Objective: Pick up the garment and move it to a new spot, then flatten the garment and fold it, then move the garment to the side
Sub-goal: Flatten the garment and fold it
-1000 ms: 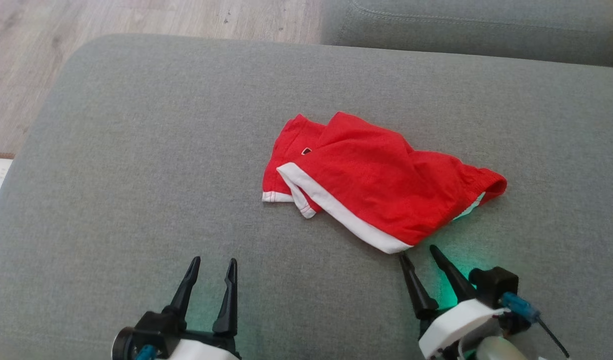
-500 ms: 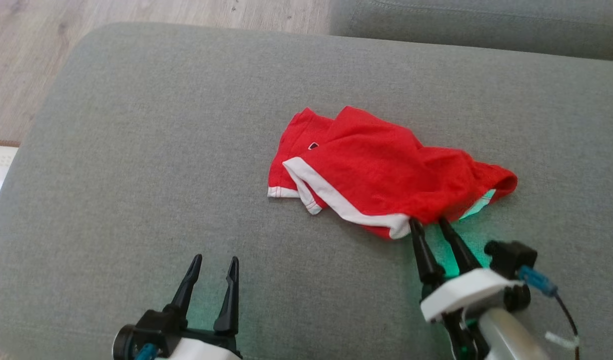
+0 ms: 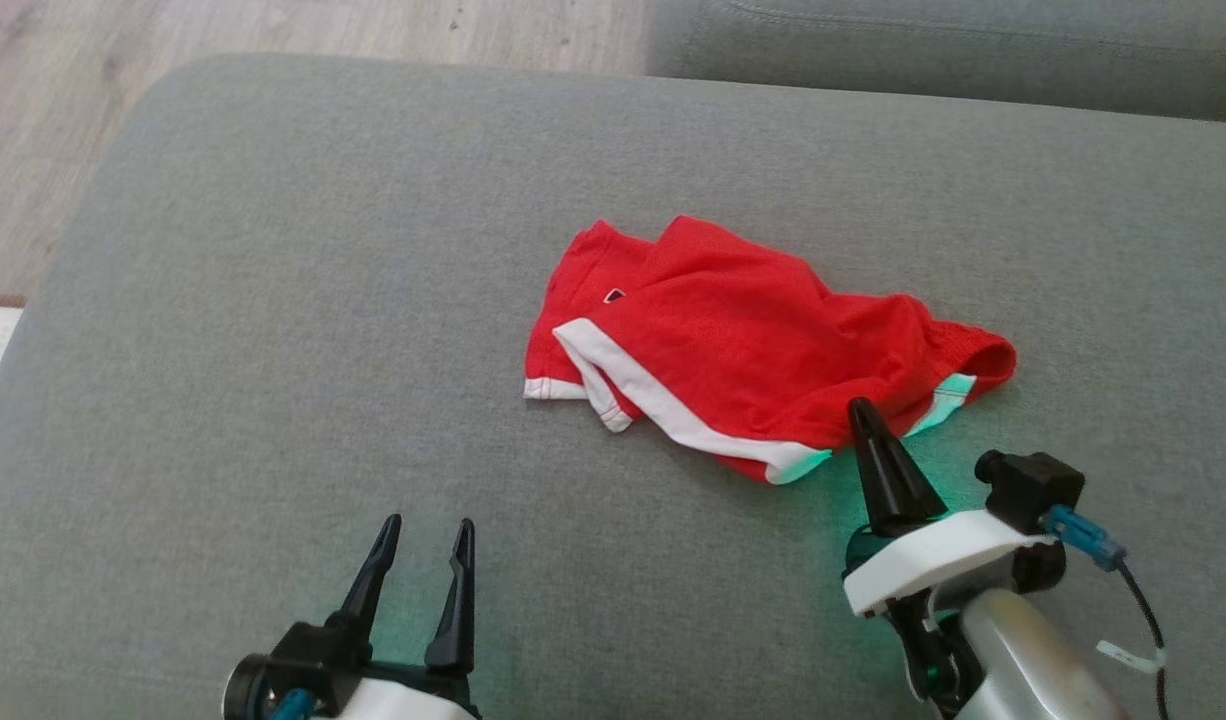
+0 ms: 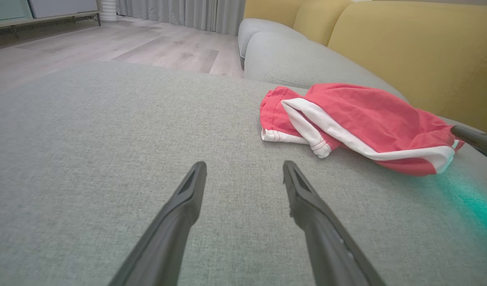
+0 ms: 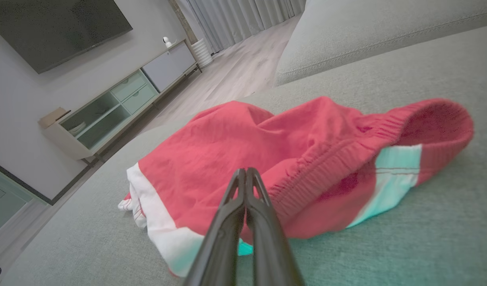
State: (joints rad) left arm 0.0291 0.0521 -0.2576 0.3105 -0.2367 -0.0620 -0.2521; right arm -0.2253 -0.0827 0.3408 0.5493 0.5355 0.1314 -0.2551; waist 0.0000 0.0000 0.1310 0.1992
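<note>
The shorts [image 3: 753, 350] lie crumpled right of centre on the sofa [image 3: 273, 300], waistband to the right, white-trimmed legs to the left. A moment ago the right end effector [image 3: 859, 408] stood open just short of their near edge. It has since pushed in and snapped closed there. The shorts are not yet lifted. The left end effector [image 3: 428, 525] stays open, near and well apart to the left. Bare sofa spreads left and near. The floor [image 3: 73, 150] lies beyond the far-left edge.
</note>
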